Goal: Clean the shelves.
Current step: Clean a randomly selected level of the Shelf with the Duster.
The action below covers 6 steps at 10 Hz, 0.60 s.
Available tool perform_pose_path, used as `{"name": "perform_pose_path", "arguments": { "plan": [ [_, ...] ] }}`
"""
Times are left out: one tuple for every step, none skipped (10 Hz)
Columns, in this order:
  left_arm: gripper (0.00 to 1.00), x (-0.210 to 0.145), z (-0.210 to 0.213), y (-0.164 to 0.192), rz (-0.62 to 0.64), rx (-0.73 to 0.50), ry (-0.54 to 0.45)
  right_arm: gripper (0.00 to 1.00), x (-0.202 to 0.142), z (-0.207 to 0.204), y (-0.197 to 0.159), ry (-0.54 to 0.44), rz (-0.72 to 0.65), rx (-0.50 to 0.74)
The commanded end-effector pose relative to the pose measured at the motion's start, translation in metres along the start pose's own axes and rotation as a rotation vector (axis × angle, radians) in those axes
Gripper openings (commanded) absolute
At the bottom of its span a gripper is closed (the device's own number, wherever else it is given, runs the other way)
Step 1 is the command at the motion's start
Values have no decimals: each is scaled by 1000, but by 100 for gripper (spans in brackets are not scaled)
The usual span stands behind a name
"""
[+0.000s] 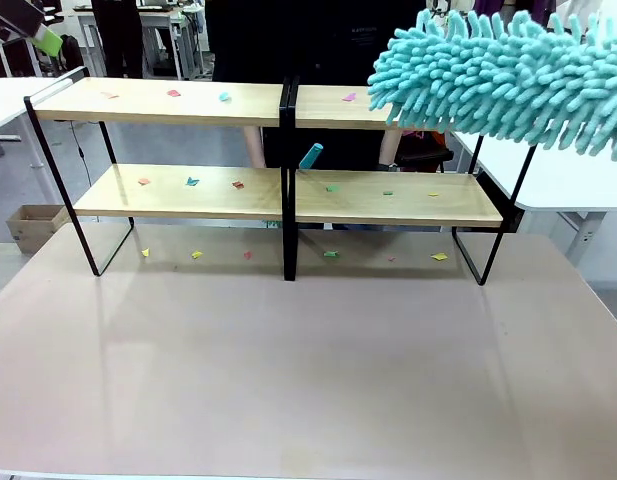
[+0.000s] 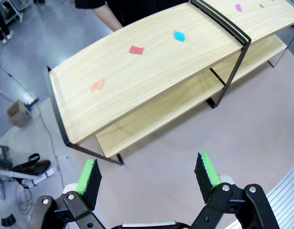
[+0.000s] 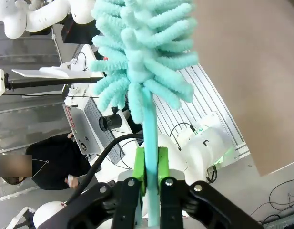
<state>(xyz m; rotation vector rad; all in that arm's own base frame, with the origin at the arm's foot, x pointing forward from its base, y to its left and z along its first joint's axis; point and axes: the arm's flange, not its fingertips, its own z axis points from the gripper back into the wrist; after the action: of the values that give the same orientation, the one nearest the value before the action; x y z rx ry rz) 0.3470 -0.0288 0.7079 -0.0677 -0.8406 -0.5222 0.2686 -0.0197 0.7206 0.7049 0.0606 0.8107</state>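
The shelves (image 1: 188, 102) stand across the far half of the table, two wooden tiers in a black frame, with small coloured paper scraps (image 1: 192, 181) on both boards. A fluffy teal duster (image 1: 498, 75) hangs over the top board's right end. In the right wrist view my right gripper (image 3: 150, 164) is shut on the duster's teal handle (image 3: 149, 129), and the head (image 3: 137, 47) points away from it. My left gripper (image 2: 147, 174) is open with nothing in it, high above the shelves' left end (image 2: 137, 71); its green pad (image 1: 48, 40) shows at the front view's top left corner.
More scraps (image 1: 196, 254) lie on the table (image 1: 288, 380) under the shelves. A person in black (image 1: 288, 40) stands behind them, and a short teal stick (image 1: 310, 155) pokes up behind the lower board. White tables (image 1: 568, 180) flank the sides. A cardboard box (image 1: 33, 225) sits on the floor.
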Motion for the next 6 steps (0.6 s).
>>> {"name": "perform_pose_path", "arguments": {
  "plan": [
    [100,0,0,1,1,-1,0,0,0,5,2,-12,1,14],
    [100,0,0,1,1,-1,0,0,0,5,2,-12,1,14],
    [100,0,0,1,1,-1,0,0,0,5,2,-12,1,14],
    [100,0,0,1,1,-1,0,0,0,5,2,-12,1,14],
    [100,0,0,1,1,-1,0,0,0,5,2,-12,1,14],
    [100,0,0,1,1,-1,0,12,0,0,0,0,0,0]
  ]
}}
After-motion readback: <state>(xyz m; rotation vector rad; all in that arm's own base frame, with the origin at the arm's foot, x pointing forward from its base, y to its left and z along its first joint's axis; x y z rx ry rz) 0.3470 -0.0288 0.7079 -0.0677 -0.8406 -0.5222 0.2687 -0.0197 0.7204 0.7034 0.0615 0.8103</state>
